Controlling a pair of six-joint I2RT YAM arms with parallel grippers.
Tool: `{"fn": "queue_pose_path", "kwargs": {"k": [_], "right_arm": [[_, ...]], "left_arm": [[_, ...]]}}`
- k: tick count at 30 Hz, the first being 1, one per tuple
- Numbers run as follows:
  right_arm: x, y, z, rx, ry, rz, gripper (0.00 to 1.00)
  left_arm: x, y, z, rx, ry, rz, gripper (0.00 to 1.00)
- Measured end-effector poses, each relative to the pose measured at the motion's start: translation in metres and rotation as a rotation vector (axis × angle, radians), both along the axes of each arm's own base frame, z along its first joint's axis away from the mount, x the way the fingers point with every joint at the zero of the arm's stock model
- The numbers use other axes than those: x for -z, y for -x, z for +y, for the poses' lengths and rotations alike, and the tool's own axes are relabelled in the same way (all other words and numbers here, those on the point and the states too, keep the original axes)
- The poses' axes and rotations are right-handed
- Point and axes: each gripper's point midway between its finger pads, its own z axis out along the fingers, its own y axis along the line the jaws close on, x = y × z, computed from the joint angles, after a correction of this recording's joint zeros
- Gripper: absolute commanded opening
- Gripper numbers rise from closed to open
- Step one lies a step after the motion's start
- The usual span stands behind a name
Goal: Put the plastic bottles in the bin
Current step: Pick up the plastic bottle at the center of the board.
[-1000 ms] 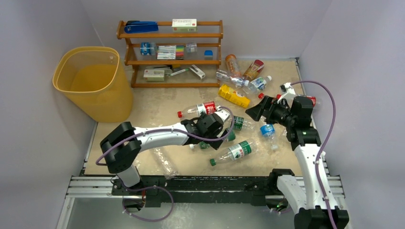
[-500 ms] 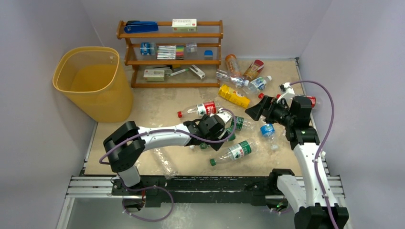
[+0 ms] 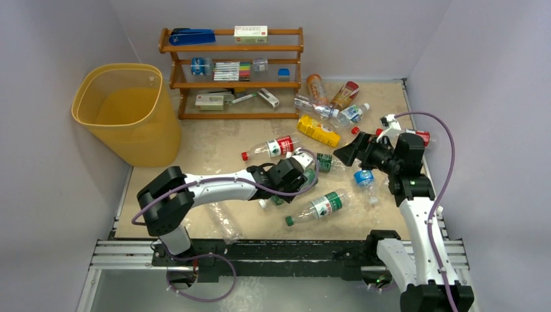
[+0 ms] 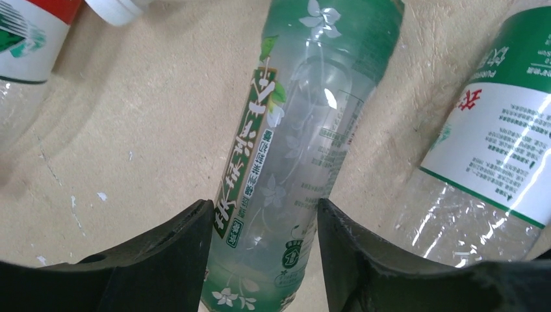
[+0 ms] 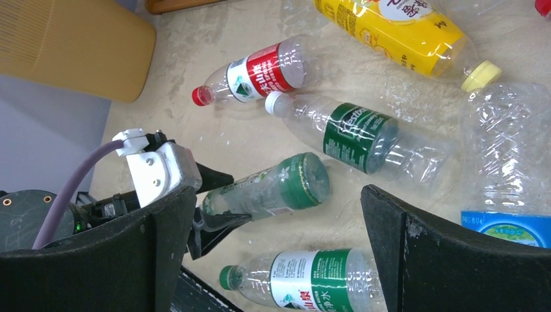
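Note:
A clear bottle with a green flowered label [image 4: 299,149] lies on the table among several plastic bottles. My left gripper [image 4: 266,211] is shut on its body, one finger against each side, at mid-table [image 3: 302,174]. The right wrist view shows the same grip on this green-ended bottle [image 5: 279,188]. My right gripper [image 3: 347,153] hovers open to the right and holds nothing [image 5: 278,194]. Near it lie a red-labelled bottle [image 3: 276,147], a green-and-white-labelled one [image 3: 321,205], a yellow one [image 3: 317,130] and a blue-labelled one [image 3: 364,177]. The yellow mesh bin [image 3: 81,91] stands upright at the far left.
A brown wooden rack [image 3: 234,116] with stationery stands at the back beside the bin. More bottles [image 3: 325,91] lie at the back right. A crushed clear bottle [image 3: 227,221] lies under the left arm. Walls close the table on three sides.
My left gripper's jaws have closed from wide open onto the green flowered bottle. The right gripper has shifted slightly and stays open.

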Motion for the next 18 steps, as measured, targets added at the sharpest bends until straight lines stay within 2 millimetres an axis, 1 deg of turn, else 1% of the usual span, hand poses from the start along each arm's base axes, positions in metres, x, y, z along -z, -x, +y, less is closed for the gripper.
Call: {"fn": "queue_pose_path", "kwargs": {"k": [4,9,11,13,15,18], "right_arm": [[-0.003,0.001,0.000,0.000,0.000,-0.013,1.00],[-0.002,0.002,0.000,-0.001,0.000,-0.012,1.00],[-0.001,0.003,0.000,-0.002,-0.001,-0.010,1.00],[0.000,0.004,0.001,-0.002,-0.001,-0.008,1.00],[0.001,0.004,0.001,-0.003,-0.001,-0.006,1.00],[0.000,0.005,0.001,-0.003,-0.002,-0.008,1.00]], "left_arm": [[-0.003,0.006,0.007,-0.010,0.011,0.010,0.50],[-0.007,0.013,0.013,-0.018,0.012,0.029,0.50],[-0.011,0.013,0.012,-0.023,0.027,0.028,0.54],[-0.013,0.014,0.011,-0.024,0.037,0.030,0.62],[-0.012,0.015,0.010,-0.022,0.039,0.036,0.70],[-0.007,0.016,0.010,-0.020,0.029,0.048,0.75]]}}
